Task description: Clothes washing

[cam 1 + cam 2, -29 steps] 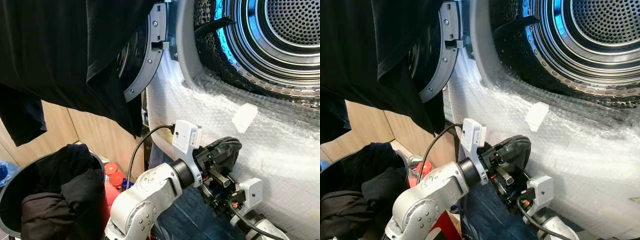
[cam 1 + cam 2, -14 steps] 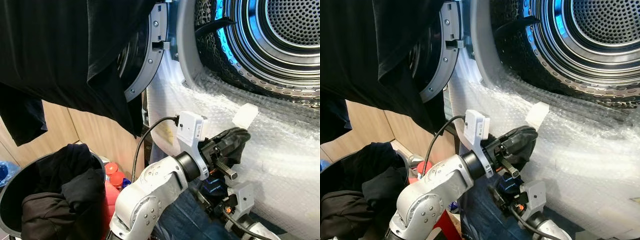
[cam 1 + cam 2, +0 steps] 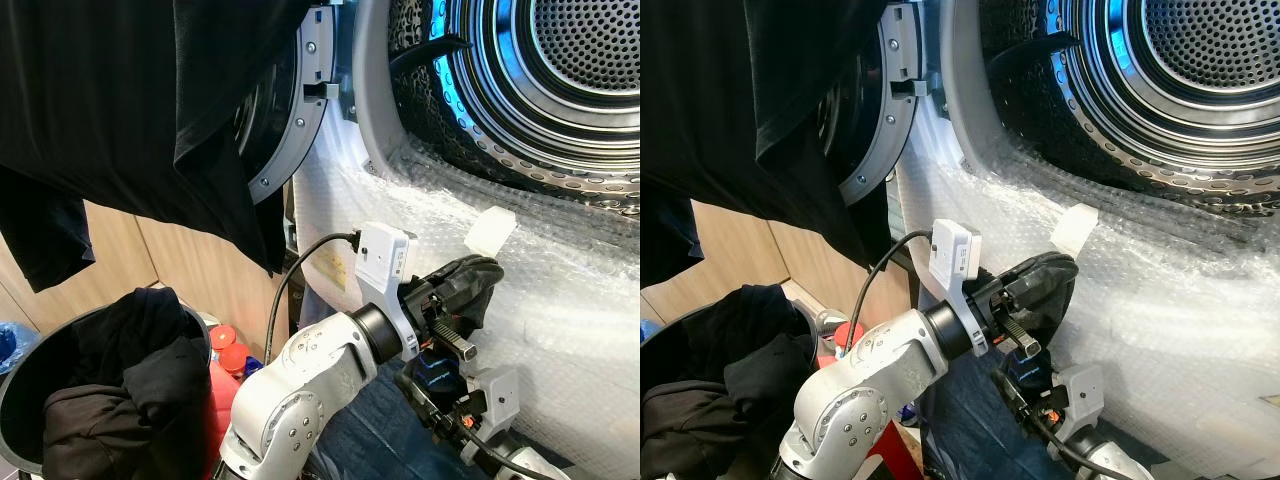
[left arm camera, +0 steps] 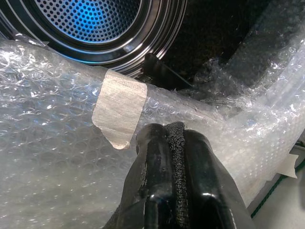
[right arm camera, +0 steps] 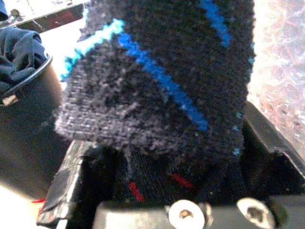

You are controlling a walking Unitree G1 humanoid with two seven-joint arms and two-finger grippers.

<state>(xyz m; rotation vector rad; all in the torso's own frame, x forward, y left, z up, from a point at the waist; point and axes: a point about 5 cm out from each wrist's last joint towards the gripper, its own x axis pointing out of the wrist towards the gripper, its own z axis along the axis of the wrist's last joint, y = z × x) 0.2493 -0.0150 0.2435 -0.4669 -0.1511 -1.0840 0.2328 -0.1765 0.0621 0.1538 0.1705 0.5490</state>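
My left gripper (image 3: 458, 305) is held up against the washing machine's bubble-wrapped front, below the open drum (image 3: 565, 70). It is shut on a small black garment (image 3: 468, 280); in the left wrist view a strip of dark fabric (image 4: 175, 148) is pinched between the fingers. Just beneath it my right gripper (image 3: 432, 372) is shut on a black sock with blue stripes (image 5: 157, 71). The sock covers most of the right wrist view and hides the fingertips.
The round door (image 3: 292, 110) stands open at the left with black clothes (image 3: 120, 110) draped over it. A dark basket (image 3: 20, 400) of dark clothes sits at the lower left, red-capped bottles (image 3: 228, 350) beside it. A tape strip (image 3: 490, 230) sticks to the bubble wrap.
My left gripper has risen and moved right with the black garment, closer to the drum's rim. The right gripper has dropped slightly below it. Little moved in the last half second.
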